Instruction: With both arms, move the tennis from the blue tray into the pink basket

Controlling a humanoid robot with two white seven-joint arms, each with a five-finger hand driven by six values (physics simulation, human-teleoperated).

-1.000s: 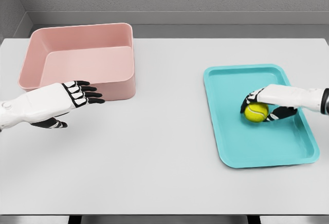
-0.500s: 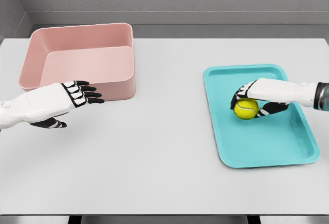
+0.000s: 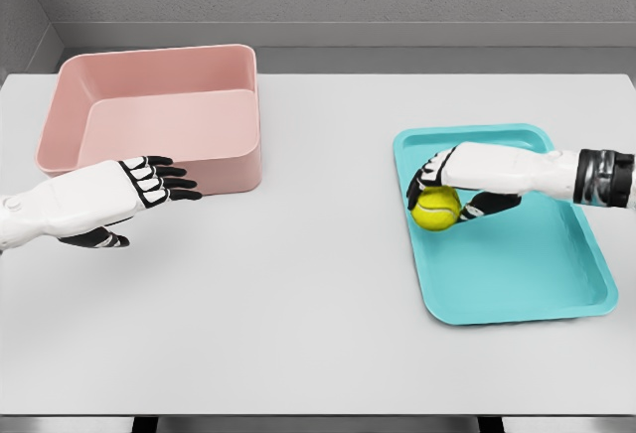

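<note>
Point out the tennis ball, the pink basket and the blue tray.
tennis ball [image 3: 436,209], head view, on its yellow front face.
pink basket [image 3: 221,167], head view, on its near outer wall.
blue tray [image 3: 517,274], head view, on its bare floor.

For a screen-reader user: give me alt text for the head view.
The right hand grips a yellow tennis ball above the left part of a blue tray on a white table. The left hand hovers open in front of a pink basket.
</note>
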